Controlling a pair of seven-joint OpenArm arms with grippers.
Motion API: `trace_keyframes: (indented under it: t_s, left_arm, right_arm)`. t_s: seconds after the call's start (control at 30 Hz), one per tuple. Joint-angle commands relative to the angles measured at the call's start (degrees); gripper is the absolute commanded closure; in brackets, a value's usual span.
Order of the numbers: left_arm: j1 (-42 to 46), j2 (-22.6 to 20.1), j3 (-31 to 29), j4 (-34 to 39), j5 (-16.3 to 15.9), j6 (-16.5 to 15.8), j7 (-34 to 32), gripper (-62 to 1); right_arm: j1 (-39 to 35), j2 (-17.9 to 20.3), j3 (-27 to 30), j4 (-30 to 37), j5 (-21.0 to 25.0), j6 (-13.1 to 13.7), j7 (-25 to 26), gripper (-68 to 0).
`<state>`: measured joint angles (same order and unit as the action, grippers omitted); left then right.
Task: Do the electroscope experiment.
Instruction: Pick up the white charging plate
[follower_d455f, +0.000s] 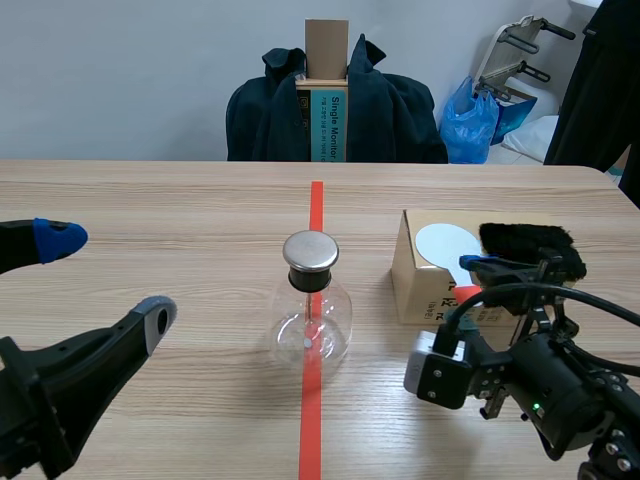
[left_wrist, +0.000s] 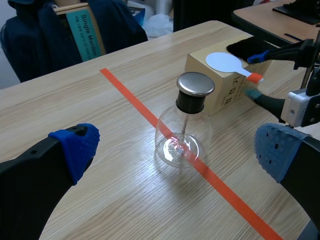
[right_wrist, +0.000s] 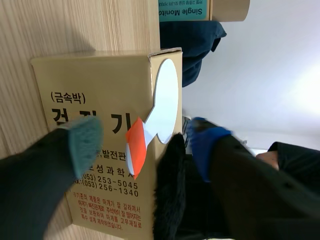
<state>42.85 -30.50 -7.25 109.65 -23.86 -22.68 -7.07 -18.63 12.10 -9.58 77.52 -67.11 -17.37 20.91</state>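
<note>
Pick-up step, by my reading: right gripper (right_wrist: 145, 143), fingers apart, straddles the white disc paddle's (right_wrist: 165, 100) orange handle atop the cardboard box (right_wrist: 90, 85), beside the black fur (right_wrist: 167, 190); electroscope flask (follower_d455f: 311, 305) stands near the box, left gripper (left_wrist: 176, 147) spread empty; next, close squarely on the handle.

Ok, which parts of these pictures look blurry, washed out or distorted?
Right wrist view: the right pincer is smeared soft, print on the tan cardboard box crisp, the wall behind blown out white. Left wrist view: the round clear glass flask bends the orange tape line under it. Scene view: even light, faint shadows.
</note>
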Motion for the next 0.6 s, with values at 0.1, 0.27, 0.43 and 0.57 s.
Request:
trace_keyframes:
  t_s: [0.1,0.27,0.43,0.57]
  left_arm:
    - [-0.2,0.0,0.24,0.68,-0.42,-0.15,-0.98,-62.3]
    - [-0.2,0.0,0.24,0.68,-0.39,-0.15,-0.94,-62.3]
    - [-0.2,0.0,0.24,0.68,-0.39,-0.15,-0.81,-62.3]
    - [-0.2,0.0,0.24,0.68,-0.39,-0.15,-0.81,-62.3]
  right_arm:
    - [0.72,1.09,0.81,1.38,0.24,-0.68,-0.28,-19.9]
    - [0.72,1.07,2.27,1.38,0.22,-0.68,0.02,-8.4]
    - [0.72,1.07,2.54,1.38,-0.24,-0.68,0.68,-0.7]
    - [0.72,1.05,2.51,1.38,-0.61,-2.12,0.68,-0.7]
